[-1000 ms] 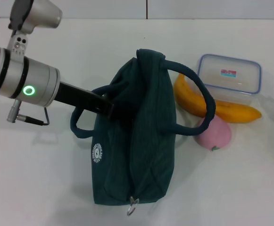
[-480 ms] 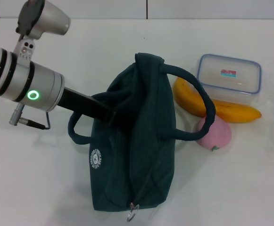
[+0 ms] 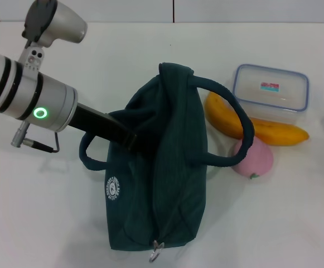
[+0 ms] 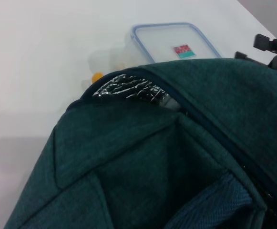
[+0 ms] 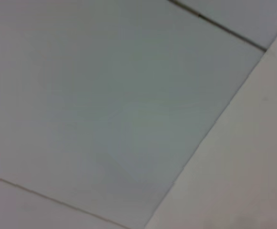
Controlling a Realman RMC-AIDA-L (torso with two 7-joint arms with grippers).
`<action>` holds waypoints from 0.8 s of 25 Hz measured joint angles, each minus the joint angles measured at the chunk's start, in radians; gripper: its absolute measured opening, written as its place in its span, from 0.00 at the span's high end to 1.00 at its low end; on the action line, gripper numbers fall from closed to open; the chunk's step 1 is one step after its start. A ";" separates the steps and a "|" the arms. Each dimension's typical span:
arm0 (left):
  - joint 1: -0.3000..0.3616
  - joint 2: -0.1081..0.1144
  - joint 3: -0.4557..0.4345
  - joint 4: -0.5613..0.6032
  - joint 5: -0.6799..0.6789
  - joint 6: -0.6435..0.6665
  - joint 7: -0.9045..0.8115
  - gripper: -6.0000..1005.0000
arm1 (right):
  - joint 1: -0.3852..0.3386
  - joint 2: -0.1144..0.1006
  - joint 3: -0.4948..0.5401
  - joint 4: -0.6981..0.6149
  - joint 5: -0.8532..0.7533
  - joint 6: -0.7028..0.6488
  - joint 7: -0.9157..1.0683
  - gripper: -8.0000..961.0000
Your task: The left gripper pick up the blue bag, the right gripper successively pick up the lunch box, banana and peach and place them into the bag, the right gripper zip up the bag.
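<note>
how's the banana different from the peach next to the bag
The banana is yellow-orange, long and curved; the peach is pink and rounded. The banana lies along the lunch box, against its near side, while the peach sits nearer the robot, apart from the box. The bag's handle crosses in front of both, hiding part of each. Both lie on the white table to the bag's right, not yet packed.
</note>
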 joint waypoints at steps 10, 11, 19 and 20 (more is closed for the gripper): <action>-0.013 0.000 0.002 -0.002 0.018 0.000 0.030 0.91 | 0.128 0.038 0.017 0.185 0.073 0.077 0.000 0.26; -0.018 0.000 0.002 -0.004 0.023 0.000 0.031 0.91 | 0.138 0.038 0.017 0.193 0.078 0.078 -0.001 0.20; -0.028 -0.001 0.002 -0.036 0.037 -0.020 0.033 0.91 | 0.177 0.039 0.017 0.200 0.084 0.077 -0.003 0.09; -0.028 -0.001 0.002 -0.039 0.037 -0.023 0.033 0.91 | 0.177 0.039 0.017 0.198 0.083 0.077 -0.003 0.09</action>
